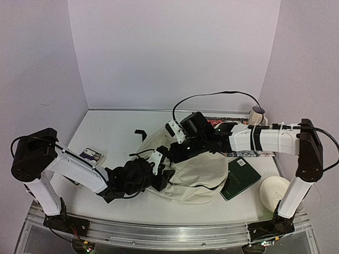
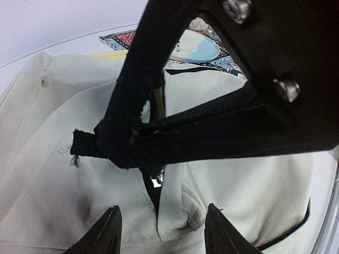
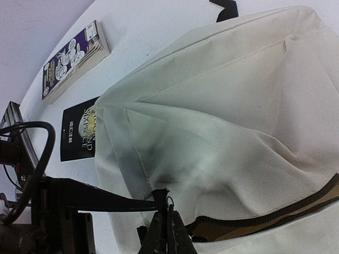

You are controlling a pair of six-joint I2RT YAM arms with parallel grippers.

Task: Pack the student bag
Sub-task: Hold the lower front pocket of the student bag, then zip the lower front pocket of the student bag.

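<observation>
Nearest your left wrist lens, two tapered black fingertips (image 2: 108, 235) of the left gripper (image 2: 164, 233) are standing apart, straddling a raised fold of the student bag (image 2: 53, 174) without pinching it. The bag's cream fabric is showing a fine twill weave, soft and heavily creased. It is lying slumped at the middle of the white table (image 1: 114, 132), between your two arms. Your right gripper (image 3: 167, 227) is clamping fully shut on a short, frayed black webbing tab (image 3: 159, 194) beside the zipper (image 3: 254, 218), whose dark toothed line is gaping slightly. That gripper's body is blocking the upper right part of the left wrist view, so a patterned mat (image 2: 124, 38) and a pale blue round shape (image 2: 198, 50) are showing only in slivers. A black-covered book (image 3: 79, 132) is lying flat just beside the bag's edge, its title proving partly readable.
</observation>
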